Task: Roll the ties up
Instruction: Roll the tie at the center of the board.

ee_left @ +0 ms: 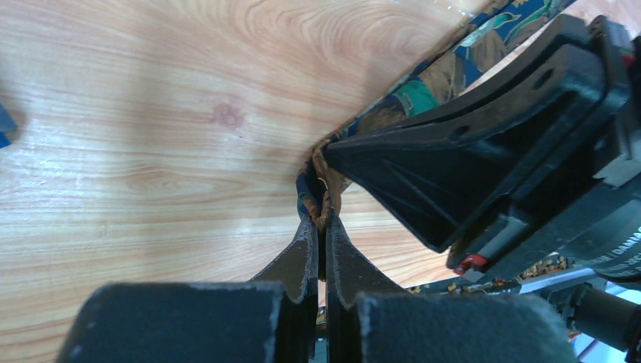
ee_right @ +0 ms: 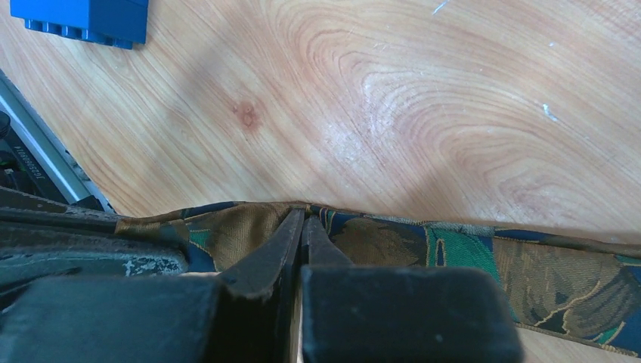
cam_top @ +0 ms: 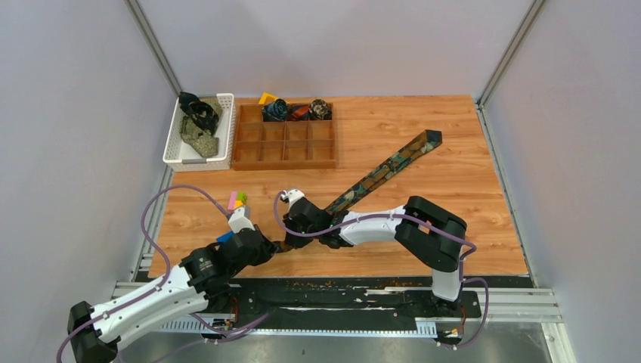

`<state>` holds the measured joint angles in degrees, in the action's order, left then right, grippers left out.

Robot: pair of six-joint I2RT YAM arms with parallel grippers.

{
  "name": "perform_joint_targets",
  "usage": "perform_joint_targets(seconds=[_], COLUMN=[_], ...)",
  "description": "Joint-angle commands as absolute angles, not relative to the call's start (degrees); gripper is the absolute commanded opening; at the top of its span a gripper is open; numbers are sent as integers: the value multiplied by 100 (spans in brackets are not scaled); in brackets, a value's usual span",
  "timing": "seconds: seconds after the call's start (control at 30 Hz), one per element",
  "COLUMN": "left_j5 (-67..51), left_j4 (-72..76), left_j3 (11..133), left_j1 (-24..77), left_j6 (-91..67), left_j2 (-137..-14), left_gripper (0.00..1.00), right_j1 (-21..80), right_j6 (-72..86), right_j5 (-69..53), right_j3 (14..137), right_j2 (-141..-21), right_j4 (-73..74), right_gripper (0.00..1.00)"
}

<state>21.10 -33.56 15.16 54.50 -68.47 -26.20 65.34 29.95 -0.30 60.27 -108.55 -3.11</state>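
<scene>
We see a woven cloth tie (ee_right: 469, 257), faintly shiny, on a smooth wood-grain surface (ee_right: 423, 113); the blue block (ee_right: 83, 19) looks like glossy plastic.

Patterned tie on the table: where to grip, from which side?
Pinch the tie at its narrow near end, from above on the arms' side. It lies flat and straight with the wide tip far off, so that end is likely easiest to roll from. The left gripper and right gripper are shut on it there.

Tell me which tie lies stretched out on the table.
The green-and-brown patterned tie lying diagonally across the table. The rolled ties sit in the wooden tray; the heaped ties lie in the white basket.
</scene>
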Motion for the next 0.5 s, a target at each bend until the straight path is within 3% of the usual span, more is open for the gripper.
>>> perform_joint_targets(seconds=[0.0,0.47], left_j5=[2111,2160], left_j4=[-2928,-2052], left_j3=[1854,2370], left_j1=[5432,5431], left_j6=[-6608,-6293], left_j2=[-2952,-4118], left_gripper=[0,0], right_j1=[6595,6590], right_j6=[3067,2957], right_j5=[-99,169], right_j3=[5890,5895], right_j2=[-10775,-10309], right_j4=[-229,59], right_gripper=[0,0])
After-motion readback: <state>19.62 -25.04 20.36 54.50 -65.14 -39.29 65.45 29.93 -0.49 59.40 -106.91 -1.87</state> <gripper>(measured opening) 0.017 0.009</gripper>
